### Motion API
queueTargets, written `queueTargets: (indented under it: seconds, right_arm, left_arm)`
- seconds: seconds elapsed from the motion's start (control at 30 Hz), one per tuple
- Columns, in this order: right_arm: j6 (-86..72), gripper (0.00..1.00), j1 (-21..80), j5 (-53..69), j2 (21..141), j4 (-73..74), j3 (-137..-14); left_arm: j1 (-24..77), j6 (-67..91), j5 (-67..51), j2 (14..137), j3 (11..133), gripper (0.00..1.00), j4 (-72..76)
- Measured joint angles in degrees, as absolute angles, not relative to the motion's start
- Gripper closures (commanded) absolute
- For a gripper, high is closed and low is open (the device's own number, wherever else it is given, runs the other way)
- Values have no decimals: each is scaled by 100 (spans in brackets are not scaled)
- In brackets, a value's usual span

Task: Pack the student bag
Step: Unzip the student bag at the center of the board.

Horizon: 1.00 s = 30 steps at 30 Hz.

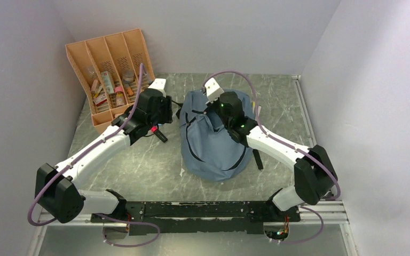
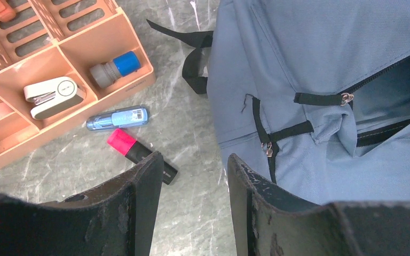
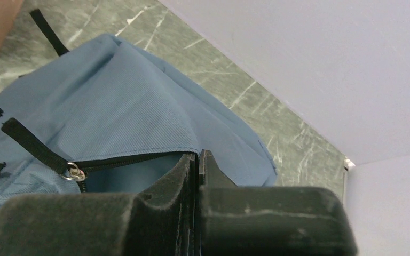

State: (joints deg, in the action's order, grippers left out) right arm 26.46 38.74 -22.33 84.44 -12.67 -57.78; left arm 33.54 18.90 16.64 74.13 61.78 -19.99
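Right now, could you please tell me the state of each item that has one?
student bag: main zipper open, lying on the table.
left gripper: open, empty, above the table.
right gripper: shut, pinching the student bag's opening edge.
pink marker: lying flat, outside the bag.
blue pen: lying flat, outside the bag.

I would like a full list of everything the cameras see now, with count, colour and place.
student bag: one, grey-blue, table centre, zip open
organiser tray: one, peach, far left
stapler: one, white, in the tray
capped cylinder: one, grey and blue, next tray compartment
small items: several, mixed colours, far tray compartments
tube: one, light blue, on table beside tray
marker: one, black with pink cap, beside the tube
table: one, grey-green marble
left pincer: one, black, open and empty, above table beside bag
right pincer: one, black, shut on the bag's opening edge
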Motion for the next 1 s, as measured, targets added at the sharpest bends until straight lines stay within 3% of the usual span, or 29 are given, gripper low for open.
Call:
queueTargets:
  seconds: [0.57, 1.0]
  right_arm:
    - [1861, 100, 4252, -1990, 9072, -567, -6877]
    - [1546, 100, 4259, -2187, 9198, -683, -6632]
  left_arm:
    - [3297, 1890, 1625, 7413, 6176, 48, -1999]
    - [3282, 1890, 1612, 7413, 6176, 48, -1999]
